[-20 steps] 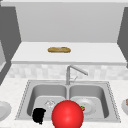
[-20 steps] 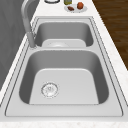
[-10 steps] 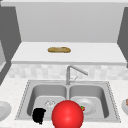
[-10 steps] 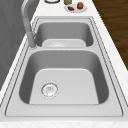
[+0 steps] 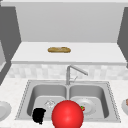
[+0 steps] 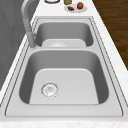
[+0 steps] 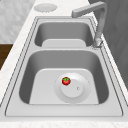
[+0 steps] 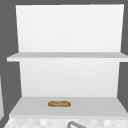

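A black left hand (image 5: 39,115) is seen low in the front view, over the front edge of the left basin of the double sink (image 5: 25,96). Its finger state cannot be told from the dark blob. Just beside it, to its right, a large red ball (image 5: 67,115) is seen at the bottom middle, overlapping the divider between the basins; whether the hand touches the ball cannot be told.

In the right basin a round grey plate (image 7: 72,88) is laid flat on the floor, and a small red tomato (image 7: 66,81) with a green top is placed on the plate, toward its left edge in the right side view. In the front view the tomato (image 5: 82,108) is glimpsed just past the ball's right edge. The left basin's drain (image 6: 49,89) is seen bare. The faucet (image 5: 72,72) is mounted behind the divider, spout angled toward the right basin.

A bread loaf (image 5: 59,49) is laid on the lower shelf (image 5: 100,53) above the sink. A white plate (image 5: 3,110) is set on the counter at the left. At the right counter end, a small plate (image 6: 75,8) with two pieces of food is seen.
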Action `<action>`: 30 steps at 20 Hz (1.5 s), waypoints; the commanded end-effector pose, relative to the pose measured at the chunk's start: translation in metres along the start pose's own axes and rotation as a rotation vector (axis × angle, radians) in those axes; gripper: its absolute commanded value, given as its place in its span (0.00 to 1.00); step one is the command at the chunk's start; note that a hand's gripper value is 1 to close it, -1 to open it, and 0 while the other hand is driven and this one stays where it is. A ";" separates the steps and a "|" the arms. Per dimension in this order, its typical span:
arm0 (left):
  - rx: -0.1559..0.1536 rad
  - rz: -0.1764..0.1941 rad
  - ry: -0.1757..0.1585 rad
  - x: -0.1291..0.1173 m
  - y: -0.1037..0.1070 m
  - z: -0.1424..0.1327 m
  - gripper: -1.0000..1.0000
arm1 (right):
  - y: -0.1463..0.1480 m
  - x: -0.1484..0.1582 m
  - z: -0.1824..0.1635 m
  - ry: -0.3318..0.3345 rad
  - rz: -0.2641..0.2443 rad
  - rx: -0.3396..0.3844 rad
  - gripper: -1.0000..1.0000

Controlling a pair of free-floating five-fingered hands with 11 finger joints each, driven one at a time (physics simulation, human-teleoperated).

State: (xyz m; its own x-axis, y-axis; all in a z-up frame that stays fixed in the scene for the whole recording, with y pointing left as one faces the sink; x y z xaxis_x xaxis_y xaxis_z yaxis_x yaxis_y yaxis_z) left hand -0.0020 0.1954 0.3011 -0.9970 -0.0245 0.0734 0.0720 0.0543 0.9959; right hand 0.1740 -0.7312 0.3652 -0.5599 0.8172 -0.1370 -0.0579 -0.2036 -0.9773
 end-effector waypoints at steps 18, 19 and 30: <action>0.000 0.000 0.000 0.000 0.000 0.000 0.50 | -0.044 -0.039 -0.005 0.008 -0.174 -0.130 0.00; 0.000 0.000 0.000 0.000 0.000 0.000 0.50 | -0.045 -0.038 -0.005 0.009 -0.172 -0.135 0.00; 0.000 0.000 0.000 0.000 0.000 0.000 0.50 | -0.091 -0.016 0.009 0.005 -0.201 -0.043 0.00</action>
State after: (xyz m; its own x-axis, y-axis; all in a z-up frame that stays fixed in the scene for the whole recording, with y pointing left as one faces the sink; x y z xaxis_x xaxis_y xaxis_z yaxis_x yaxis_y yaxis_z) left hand -0.0020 0.1954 0.3011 -0.9970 -0.0245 0.0734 0.0720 0.0543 0.9959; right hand 0.1835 -0.7419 0.4388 -0.5377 0.8422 0.0394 -0.0967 -0.0152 -0.9952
